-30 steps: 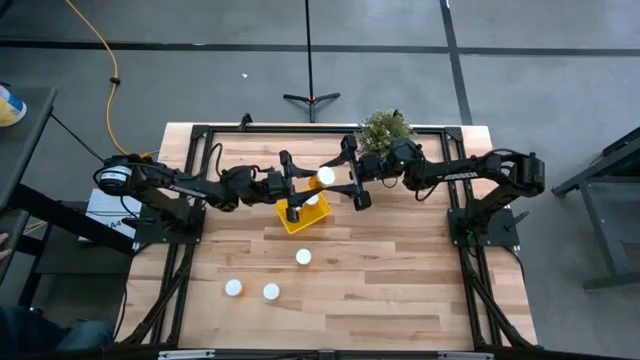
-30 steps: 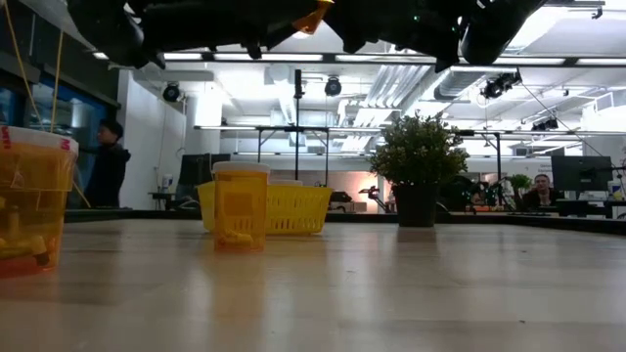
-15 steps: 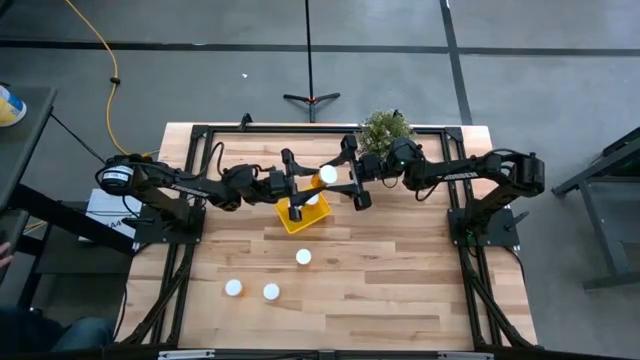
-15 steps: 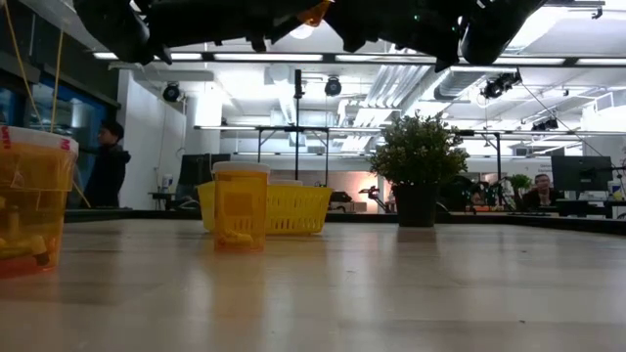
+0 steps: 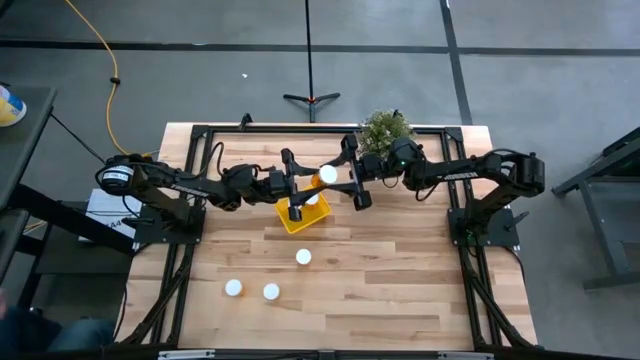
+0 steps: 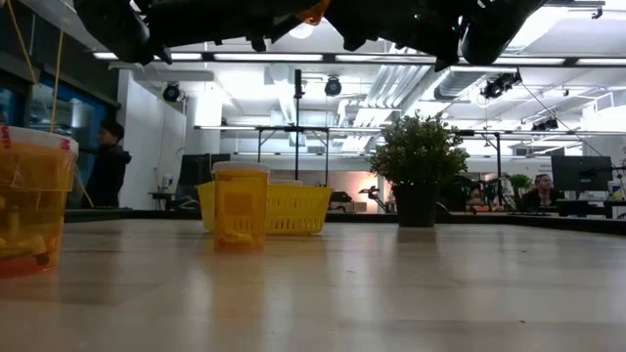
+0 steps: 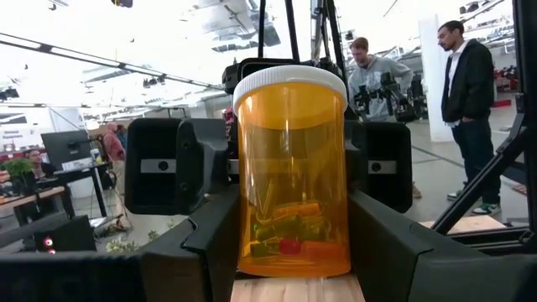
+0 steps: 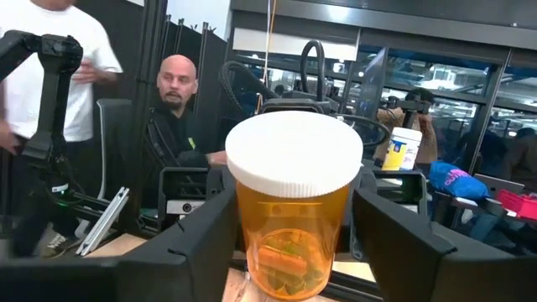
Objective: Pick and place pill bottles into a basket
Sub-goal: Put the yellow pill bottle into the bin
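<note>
**One bottle hangs over the basket, between two grippers**

The wooden table stands in a big bright room, and people stand far behind it. The yellow basket sits near the middle of the table. A green plant is past the basket, on the right arm's side.

Both arms reach in and meet right over the basket. The held bottle hangs between them, up in the air. It leans toward the right arm, with its white cap on top and its orange body pointing down. From above it is over the basket's edge on the plant side, not over the middle.

The left gripper comes from the basket's left side. Its fingers press on both sides of the held bottle, low on the orange part. The right gripper comes from the plant side and is at the same bottle. I cannot tell if it grips the bottle or just sits around it.

I think the bottle must go a little toward the basket's middle, then straight down. The left gripper looks nearer to that spot.

Another white cap shows inside the basket. Three loose bottles wait on the table, on the near side of the basket and well apart from it.

I can read no words on any bottle. Small coloured pills show through the orange.
</note>
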You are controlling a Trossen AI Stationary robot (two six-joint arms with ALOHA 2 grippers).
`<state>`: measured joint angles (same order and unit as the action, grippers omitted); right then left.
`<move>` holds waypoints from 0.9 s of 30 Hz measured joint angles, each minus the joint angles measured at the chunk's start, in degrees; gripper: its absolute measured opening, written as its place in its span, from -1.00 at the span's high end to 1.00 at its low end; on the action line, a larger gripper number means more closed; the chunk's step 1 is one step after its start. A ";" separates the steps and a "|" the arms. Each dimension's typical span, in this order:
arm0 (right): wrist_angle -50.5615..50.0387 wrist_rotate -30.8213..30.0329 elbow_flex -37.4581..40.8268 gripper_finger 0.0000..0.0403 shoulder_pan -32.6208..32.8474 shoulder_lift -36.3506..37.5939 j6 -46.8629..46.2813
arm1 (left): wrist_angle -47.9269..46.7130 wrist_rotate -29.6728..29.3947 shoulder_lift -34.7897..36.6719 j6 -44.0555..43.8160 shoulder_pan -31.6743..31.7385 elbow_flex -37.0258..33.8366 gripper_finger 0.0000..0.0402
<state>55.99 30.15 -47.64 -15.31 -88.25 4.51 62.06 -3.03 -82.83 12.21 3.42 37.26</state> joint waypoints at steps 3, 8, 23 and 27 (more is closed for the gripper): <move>0.00 0.13 0.00 0.01 0.00 0.00 0.12 | 0.04 0.00 0.00 -0.04 0.00 0.00 -0.10; 0.00 0.47 0.00 0.17 0.00 0.00 0.46 | 0.09 0.00 0.00 -0.07 0.00 0.00 -0.10; -0.01 0.13 0.02 0.18 -0.02 0.00 0.44 | -1.56 -2.21 0.02 0.00 0.00 0.00 -0.36; -0.05 0.05 0.02 0.20 -0.07 0.02 0.44 | -3.20 -4.59 0.02 -0.13 0.00 -0.01 -0.57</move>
<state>55.94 30.20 -47.62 -15.38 -88.23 4.95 58.86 -7.62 -82.81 12.08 3.42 37.25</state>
